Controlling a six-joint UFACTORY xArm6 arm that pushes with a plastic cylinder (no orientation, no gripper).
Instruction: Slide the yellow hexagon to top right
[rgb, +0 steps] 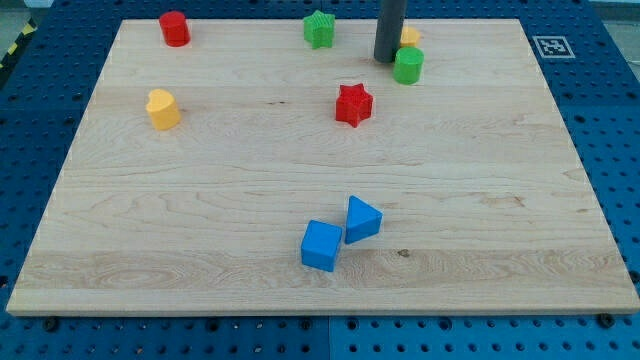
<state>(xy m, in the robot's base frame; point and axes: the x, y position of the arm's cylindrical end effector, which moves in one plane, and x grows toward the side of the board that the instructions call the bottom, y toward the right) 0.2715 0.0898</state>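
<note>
Scanning left to right: eight blocks lie on the wooden surface, with one rod among them.
Far left: a yellow block with a rounded top, well apart from the rest.
Upper left: a red cylinder near the top edge.
Upper middle: a green star, with a red star lower and to its right.
Lower middle: a blue cube and a blue wedge-shaped block, touching or very nearly so.
My tip: just left of the yellow hexagon, at its lower left side; contact cannot be judged.
Task block: the hexagon sits at upper middle-right, partly hidden by the rod, just above a green cylinder.
Hand: none fitted, so nothing is grasped; the rod only pushes.
Handling, as a judgement: small, rigid and light, likely to slide freely and spin if struck off-centre; push on its left face, through the middle, rightward, clear of the cylinder.
Far upper right: a printed marker outside the corner.
</note>
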